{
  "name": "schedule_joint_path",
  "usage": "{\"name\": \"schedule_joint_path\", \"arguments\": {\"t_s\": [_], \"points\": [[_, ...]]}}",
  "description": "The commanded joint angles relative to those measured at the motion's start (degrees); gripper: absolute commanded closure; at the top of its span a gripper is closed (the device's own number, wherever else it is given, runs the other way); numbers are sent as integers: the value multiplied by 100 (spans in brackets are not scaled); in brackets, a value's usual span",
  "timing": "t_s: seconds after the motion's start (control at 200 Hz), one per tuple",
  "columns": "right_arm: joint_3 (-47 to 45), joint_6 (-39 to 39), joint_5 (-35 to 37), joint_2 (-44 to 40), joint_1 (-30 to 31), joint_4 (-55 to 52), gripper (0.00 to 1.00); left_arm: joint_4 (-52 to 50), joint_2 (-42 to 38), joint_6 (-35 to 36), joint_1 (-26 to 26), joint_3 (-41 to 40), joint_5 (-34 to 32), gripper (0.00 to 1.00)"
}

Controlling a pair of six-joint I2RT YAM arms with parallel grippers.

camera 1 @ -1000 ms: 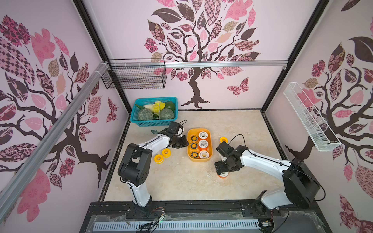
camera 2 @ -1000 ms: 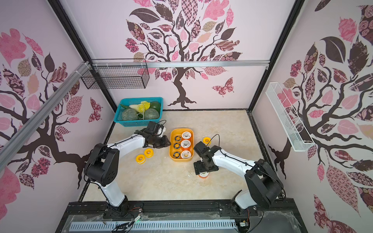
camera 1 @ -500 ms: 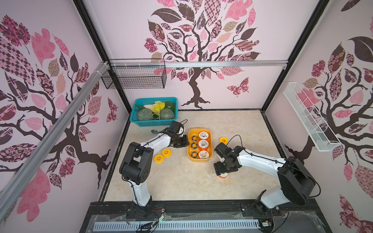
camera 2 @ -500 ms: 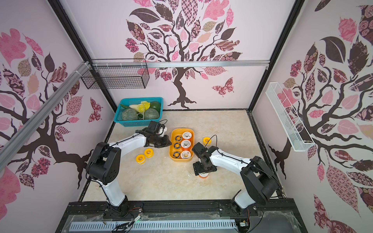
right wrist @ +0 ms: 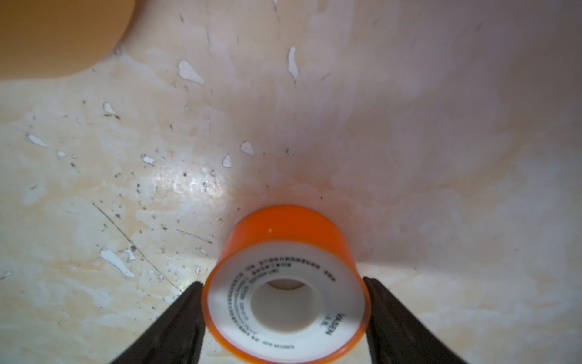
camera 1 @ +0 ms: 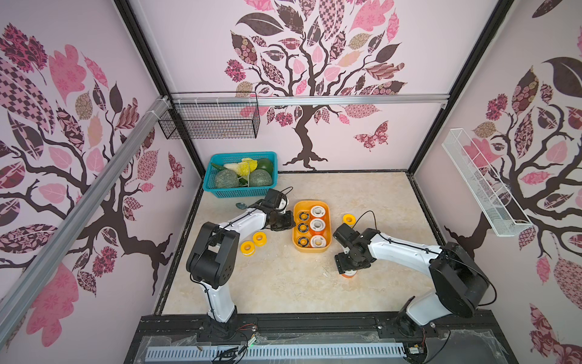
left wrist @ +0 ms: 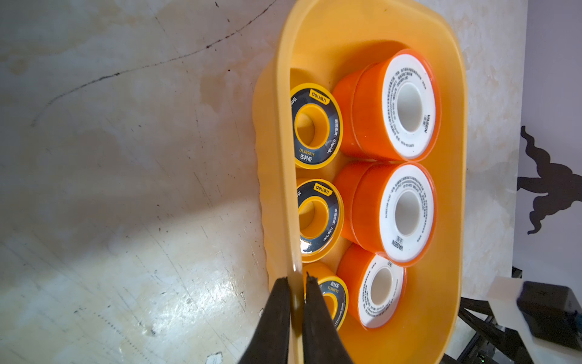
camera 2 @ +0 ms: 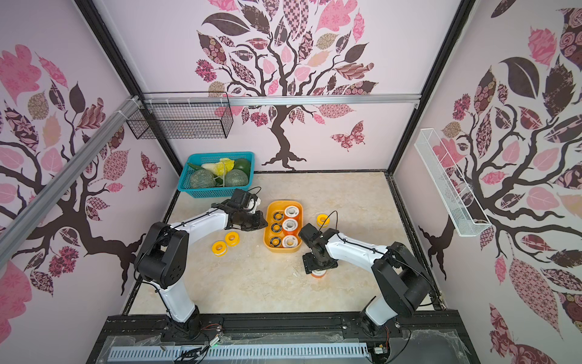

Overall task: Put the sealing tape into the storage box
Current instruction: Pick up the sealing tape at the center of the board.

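Nearest the front, the right gripper point(right wrist: 283, 280) points down over an orange spool point(right wrist: 283, 233) that stands white face up on the table point(right wrist: 441, 157). Its jaws flank the spool, right against both sides. Whether they press it cannot be told.

To the left and a little further back, two yellow spools point(camera 1: 247, 248) lie flat on the table, just beside each other.

Behind them, mid-table, sits the box point(camera 1: 311, 250). The left gripper point(left wrist: 297, 280) is clamped on its long left wall, with one jaw outside the rim and one inside. Six spools show on top in the box: three black-faced spools point(left wrist: 315, 126) in a row along the pinched wall, and three white-faced spools point(left wrist: 406, 107) with orange rims in a row beside them.

A lone yellow spool point(camera 1: 348, 219) lies on the table just right of the box, about level with its middle.

Farthest back, in the left corner, a teal basket point(camera 1: 241, 190) holds green and yellow produce.
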Motion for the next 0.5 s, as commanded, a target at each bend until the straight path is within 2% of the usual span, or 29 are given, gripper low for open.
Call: {"name": "schedule_joint_path", "arguments": {"t_s": [0.0, 0.495], "points": [[129, 78, 236, 91, 48, -73, 21, -61, 60, 68, -33, 90, 7, 87], [346, 1, -70, -393, -10, -223, 22, -86, 50, 84, -30, 90, 9, 87]]}}
